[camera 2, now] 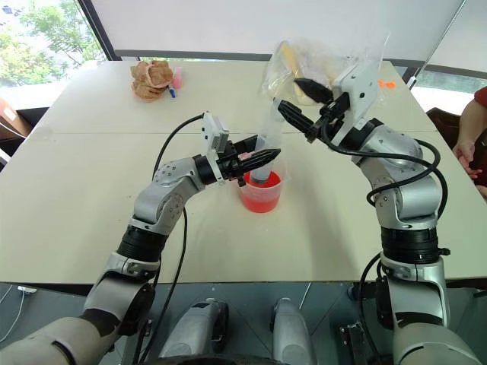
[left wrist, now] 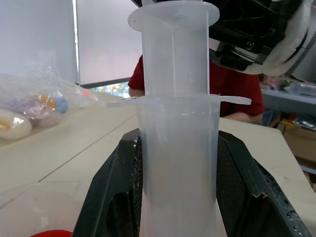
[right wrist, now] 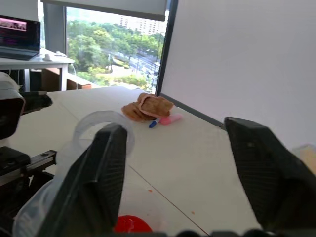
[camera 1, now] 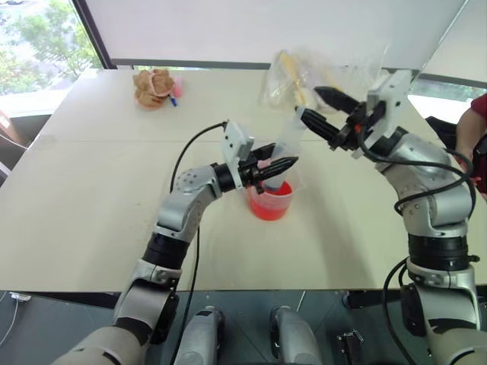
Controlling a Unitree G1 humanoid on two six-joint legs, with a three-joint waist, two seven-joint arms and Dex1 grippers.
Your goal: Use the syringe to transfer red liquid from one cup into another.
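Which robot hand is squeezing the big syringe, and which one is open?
The left gripper squeezes the syringe over the red cup. The right gripper is open, near the plunger top.

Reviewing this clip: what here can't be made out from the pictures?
- Syringe tip and any liquid in its barrel: hidden in both eye views by the left gripper and the cup wall.
- A second cup: not identifiable in either eye view.
- Contents of the plastic bag: blurred behind crinkled film.
- Person: cut off by the edge.
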